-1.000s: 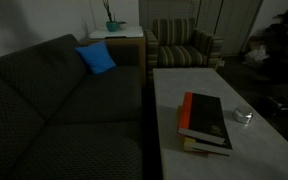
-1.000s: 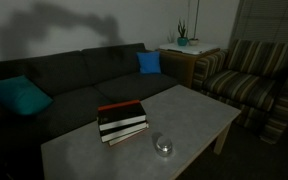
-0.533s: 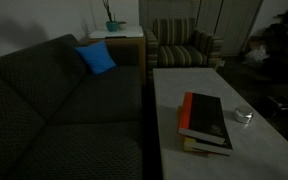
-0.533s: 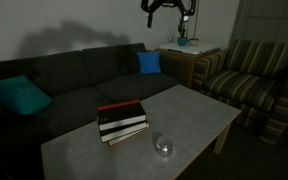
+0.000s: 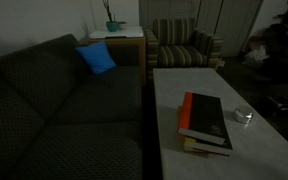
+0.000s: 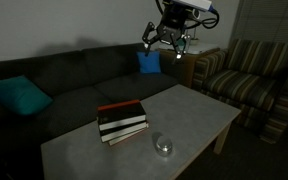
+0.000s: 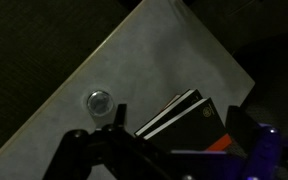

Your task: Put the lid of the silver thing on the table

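Lid (image 7: pixel 99 100) is sitting shut on the silver thing (image 6: pixel 163 148), as far as I'm seeing. That little tin is resting on the desk (image 6: pixel 199 112) near its front edge in an exterior view, just beside the book stack (image 6: pixel 121 120) but not touching it.

I'm guessing you're dealing with thin, stiff, light metal here, shiny and so probably slippery. The seam is too small to be showing. I'd be pinching the lid across its rim from above, with the jaws straddling the round edge. I'd be going gently too, since a tin this light is likely coming up with the lid if it's sticking.

Counting as we're moving back: one tin, one lid, and one stack that's looking like two or three books (I'm not managing to tell which). Behind the desk, one dark sofa (image 6: pixel 74 75) is carrying three cushions, a brownish-orange cushion, a teal cushion (image 6: pixel 19 95) and a blue cushion (image 6: pixel 150 64). Farther off, one striped armchair (image 5: pixel 184 45) is standing next to one side table (image 5: pixel 119 35) with one plant (image 5: pixel 111 22).

The gripper (image 6: pixel 164 47) is hanging high up, well apart from the tin, with its jaws standing wide apart and holding nothing.
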You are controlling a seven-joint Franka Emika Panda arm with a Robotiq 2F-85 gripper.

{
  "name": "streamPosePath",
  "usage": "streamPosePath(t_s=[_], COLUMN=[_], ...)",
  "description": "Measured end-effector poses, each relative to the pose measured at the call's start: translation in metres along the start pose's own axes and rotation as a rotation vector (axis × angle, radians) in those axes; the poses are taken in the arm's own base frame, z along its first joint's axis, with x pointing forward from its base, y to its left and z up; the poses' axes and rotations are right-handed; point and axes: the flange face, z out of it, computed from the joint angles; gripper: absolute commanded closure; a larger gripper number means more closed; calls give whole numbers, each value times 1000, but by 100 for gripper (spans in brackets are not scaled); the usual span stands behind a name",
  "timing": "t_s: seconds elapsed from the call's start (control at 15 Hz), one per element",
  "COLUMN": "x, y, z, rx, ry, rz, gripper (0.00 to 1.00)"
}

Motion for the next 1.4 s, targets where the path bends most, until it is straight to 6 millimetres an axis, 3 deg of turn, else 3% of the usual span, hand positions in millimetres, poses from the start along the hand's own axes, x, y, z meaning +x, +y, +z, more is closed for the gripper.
streamPosePath(t_s=[0.27,0.47,0.67,0.93,1.13,1.27,1.4], x=[-1,8,29,52,55,57,57], y=[-1,-4,-5,10,20,22,21], z=[-8,3,39,112,167,178,172], rx=[-5,2,27,90,156,166,166], ry=[7,2,-14,-37,-93,-96,-92], rz=[-2,43,122,206,118,96,91], gripper=[0,0,0,0,0,0,0])
